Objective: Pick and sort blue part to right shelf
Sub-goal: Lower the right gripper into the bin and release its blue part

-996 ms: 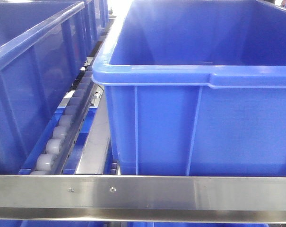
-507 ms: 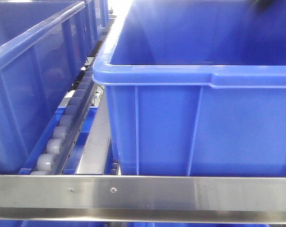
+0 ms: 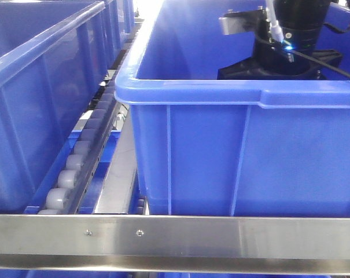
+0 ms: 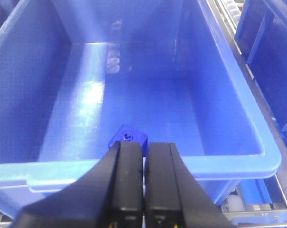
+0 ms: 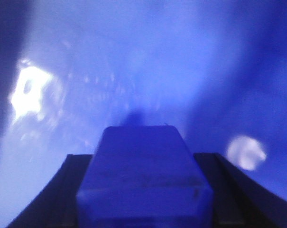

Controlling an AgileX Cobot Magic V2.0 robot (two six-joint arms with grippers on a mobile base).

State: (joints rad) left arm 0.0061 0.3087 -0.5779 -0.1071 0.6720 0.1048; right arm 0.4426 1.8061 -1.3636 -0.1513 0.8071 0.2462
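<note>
The right shelf's steel front rail (image 3: 221, 234) and grey rollers (image 3: 76, 159) carry a big blue crate (image 3: 238, 156). My right arm (image 3: 287, 40) reaches down into that crate from above, and the rim hides its gripper in the front view. In the blurred right wrist view, my right gripper (image 5: 143, 156) is shut on a blue part (image 5: 143, 180) over the crate's blue floor. My left gripper (image 4: 143, 145) is shut and hovers over the near rim of a blue crate (image 4: 257, 156). A small blue part (image 4: 129, 135) lies on that crate's floor just beyond the tips.
A second blue crate (image 3: 30, 87) stands on the left of the rack, with the roller track between the two. In the left wrist view, rollers (image 4: 228, 7) and another crate (image 4: 271, 52) lie to the right.
My right arm has come down from the upper right into the big crate. One second ago it was out of view, and half a second ago only its dark edge showed.
</note>
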